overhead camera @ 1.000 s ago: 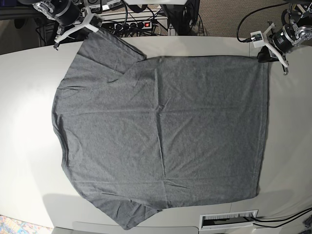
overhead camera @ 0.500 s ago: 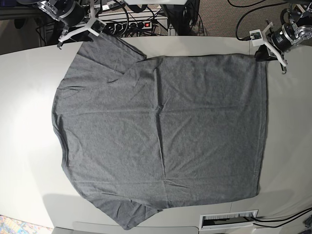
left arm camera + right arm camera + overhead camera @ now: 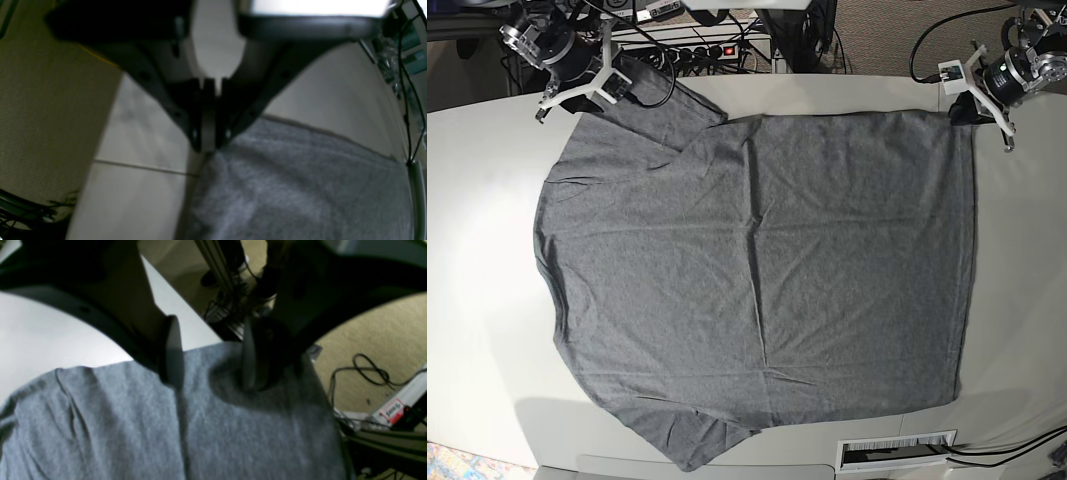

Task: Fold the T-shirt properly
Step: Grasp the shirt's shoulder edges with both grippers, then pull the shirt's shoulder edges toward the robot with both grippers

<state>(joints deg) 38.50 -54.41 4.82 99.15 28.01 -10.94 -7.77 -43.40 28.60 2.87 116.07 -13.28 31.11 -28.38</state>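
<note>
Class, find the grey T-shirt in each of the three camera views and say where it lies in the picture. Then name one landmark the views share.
Base: the T-shirt lies spread flat, filling the middle of the table.
Left wrist: a corner of it fills the lower right, below the left gripper.
Right wrist: it covers the lower half, under the right gripper.
Shared landmark: the pale table.

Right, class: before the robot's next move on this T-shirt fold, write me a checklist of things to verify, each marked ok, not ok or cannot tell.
1. Plain heather-grey cotton T-shirt lies spread flat on the pale tabletop: ok.
2. Left gripper jaws shut at the shirt's hem corner: ok.
3. Cloth really pinched between them: cannot tell, view blurred.
4. Right gripper jaws open over the sleeve: ok.
5. Sleeve gripped by right gripper: not ok.
6. Lower sleeve flat: not ok, it is creased.
</note>
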